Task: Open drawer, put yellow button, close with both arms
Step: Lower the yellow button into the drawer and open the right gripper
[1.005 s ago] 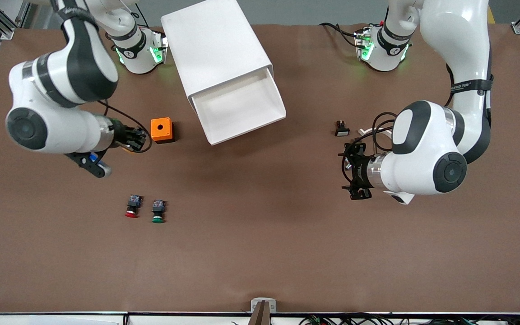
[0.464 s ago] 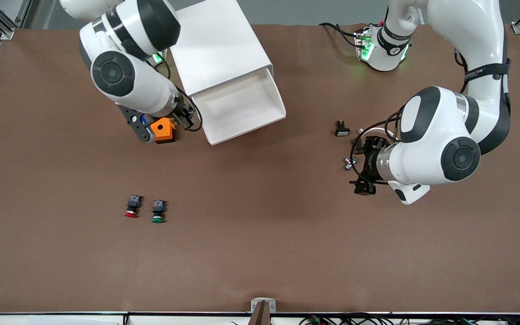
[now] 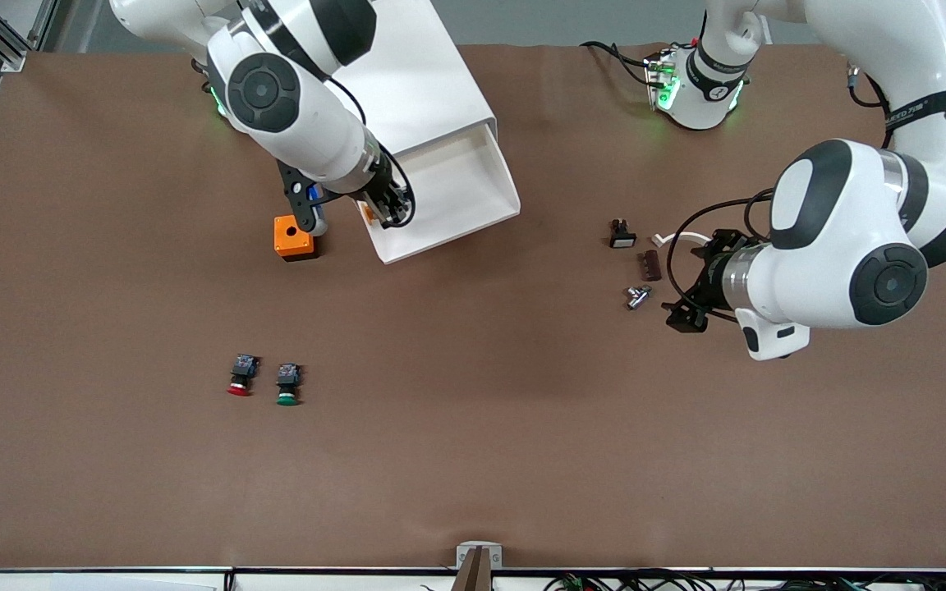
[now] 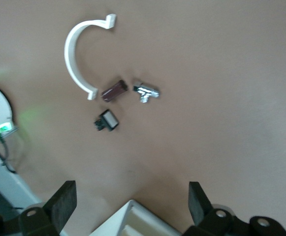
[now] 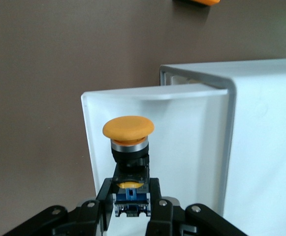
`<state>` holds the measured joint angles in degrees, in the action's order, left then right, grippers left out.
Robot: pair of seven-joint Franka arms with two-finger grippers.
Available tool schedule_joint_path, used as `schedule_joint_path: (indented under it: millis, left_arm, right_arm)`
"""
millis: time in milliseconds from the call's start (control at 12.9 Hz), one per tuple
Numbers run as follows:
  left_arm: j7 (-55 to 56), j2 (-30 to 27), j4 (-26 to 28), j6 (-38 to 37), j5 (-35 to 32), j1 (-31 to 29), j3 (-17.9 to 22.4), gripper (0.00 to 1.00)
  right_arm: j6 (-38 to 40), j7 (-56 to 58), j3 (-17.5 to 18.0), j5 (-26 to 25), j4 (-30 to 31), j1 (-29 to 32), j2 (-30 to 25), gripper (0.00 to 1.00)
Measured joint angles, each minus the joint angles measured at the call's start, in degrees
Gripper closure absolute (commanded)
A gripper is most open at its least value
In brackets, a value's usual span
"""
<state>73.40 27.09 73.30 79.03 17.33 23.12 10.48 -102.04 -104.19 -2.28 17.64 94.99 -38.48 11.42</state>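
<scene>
Although the right arm's bulk covers much of the cabinet (image 3: pixel 407 82) in the front view, we can see the drawer (image 3: pixel 473 176) standing pulled out, its white tray bare where it shows. The right gripper (image 3: pixel 381 212) hangs over the drawer's corner toward the right arm's end of the table, and its fingers are mostly lost under the wrist there. In the right wrist view we see it plainly clenched on the yellow button (image 5: pixel 128 142), gripping the black-blue body with the cap pointing away, over the tray.

The left gripper (image 3: pixel 686 312) hovers over bare table (image 3: pixel 473 460) toward the left arm's end, fingers (image 4: pixel 64 202) spread wide and holding nothing; only their tips enter the left wrist view. Near it lie a white curved clip (image 4: pixel 76 59), a small dark brown piece (image 4: pixel 114 91), a shiny metal part (image 4: pixel 147 92) and a small black part with a white face (image 4: pixel 107 121); what these are we cannot tell.

An orange box (image 3: pixel 293 237) sits just beside the drawer, partly under the right wrist. A red-capped button (image 3: pixel 240 375) and a green-capped button (image 3: pixel 287 384) lie side by side, nearer the front camera.
</scene>
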Motion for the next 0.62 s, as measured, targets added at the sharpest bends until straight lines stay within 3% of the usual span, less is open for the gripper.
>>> schedule_joint_path:
  millis: [232,618]
  left_arm:
    - [-1.9,0.0,0.5,-0.7,-0.2,-0.5,0.0,0.0]
    - [-7.0,0.4,1.0,-0.8,-1.6,-1.3,0.0,0.0]
  right_arm:
    - [-6.5,-4.4,0.0,0.1,2.0,-3.0,0.3,0.98]
    - [-14.5,-8.6,0.0,0.1,5.0,-5.5,2.7,0.65]
